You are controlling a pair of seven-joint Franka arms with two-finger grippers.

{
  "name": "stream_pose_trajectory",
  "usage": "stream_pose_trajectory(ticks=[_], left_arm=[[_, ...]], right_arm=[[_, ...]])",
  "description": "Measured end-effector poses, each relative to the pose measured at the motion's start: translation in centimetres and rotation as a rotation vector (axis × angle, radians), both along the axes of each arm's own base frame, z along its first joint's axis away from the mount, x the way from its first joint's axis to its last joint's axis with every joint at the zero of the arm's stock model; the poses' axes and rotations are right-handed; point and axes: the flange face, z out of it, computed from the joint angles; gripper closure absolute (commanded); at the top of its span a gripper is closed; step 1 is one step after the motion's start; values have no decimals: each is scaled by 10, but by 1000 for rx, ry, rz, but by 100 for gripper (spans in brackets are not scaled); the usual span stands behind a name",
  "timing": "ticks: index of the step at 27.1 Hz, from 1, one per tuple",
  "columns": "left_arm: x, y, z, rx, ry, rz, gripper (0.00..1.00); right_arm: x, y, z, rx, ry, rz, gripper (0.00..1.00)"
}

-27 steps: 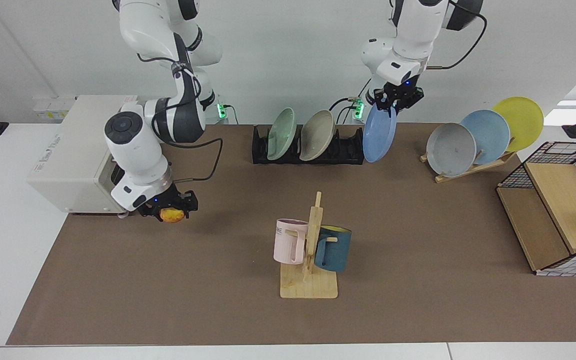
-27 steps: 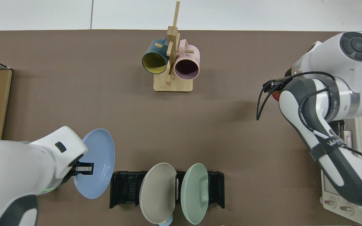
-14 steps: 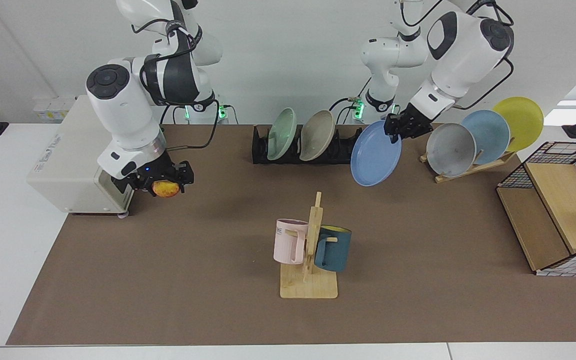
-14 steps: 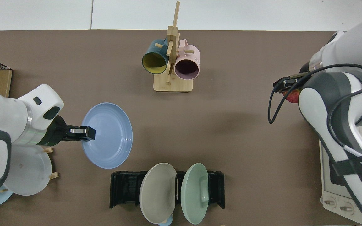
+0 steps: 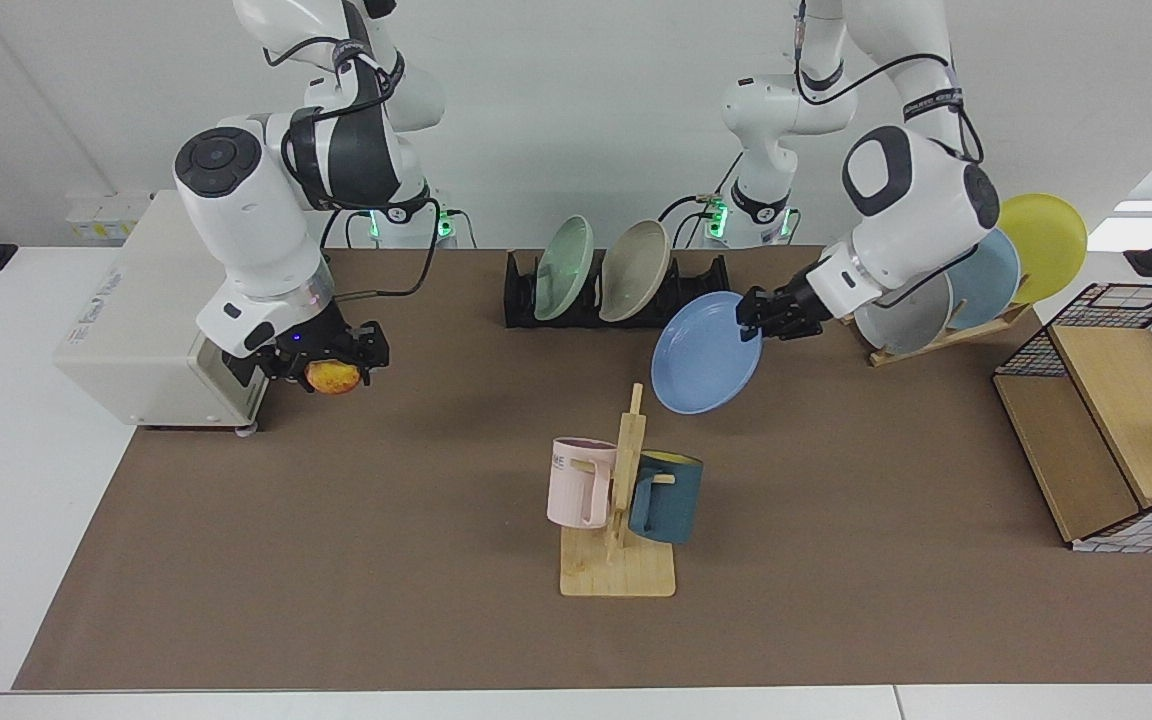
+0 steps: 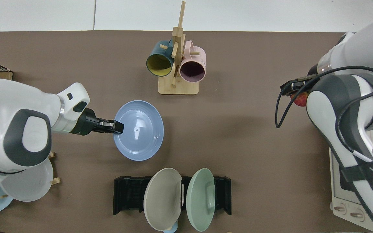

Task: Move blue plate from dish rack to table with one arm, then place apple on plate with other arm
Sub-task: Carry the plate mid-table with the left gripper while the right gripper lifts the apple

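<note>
Left gripper (image 5: 758,315): pinched on the rim of the blue plate (image 5: 704,355), carrying it above the table (image 5: 356,560), between the dish rack (image 5: 696,290) and the mug tree (image 5: 621,500).
Plate tilt: facing view shows it slanted, hollow face turned up and toward the camera, gripped edge highest.
Top view: plate (image 6: 140,131) looks almost a full circle, gripper (image 6: 117,127) clamped at its edge.
Right gripper (image 5: 334,368): closed around the apple (image 5: 332,377), held aloft beside the white appliance (image 5: 136,320).
Apple from above: only a red sliver (image 6: 300,100) shows beneath the arm.
</note>
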Motion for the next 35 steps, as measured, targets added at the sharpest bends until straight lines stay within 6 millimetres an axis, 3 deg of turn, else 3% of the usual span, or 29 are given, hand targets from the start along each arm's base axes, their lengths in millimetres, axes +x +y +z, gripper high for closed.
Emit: stream_pose_trajectory(ticks=[6, 16, 21, 24, 25, 28, 32, 35], left_arm=[[3, -19, -46, -82, 32, 31, 100], [0, -21, -82, -218, 76, 106, 100], [0, -40, -109, -227, 65, 126, 100], [1, -45, -114, -231, 63, 127, 99], [1, -45, -114, -230, 58, 129, 93], [4, -45, -112, -217, 24, 142, 55], [5, -54, -114, -190, -23, 153, 39], [3, -60, -116, -181, -31, 149, 36]], right_arm=[[-1, 4, 0, 1, 1, -11, 96], [-7, 40, -3, 0, 8, -44, 95], [-11, 54, -3, 0, 10, -46, 95], [-14, 58, -3, -1, 12, -68, 95], [-16, 60, -4, -1, 14, -73, 95], [-20, 71, -3, -1, 13, -92, 95], [-27, 91, 0, 0, 10, -117, 95], [-31, 106, 0, -1, 10, -128, 95]])
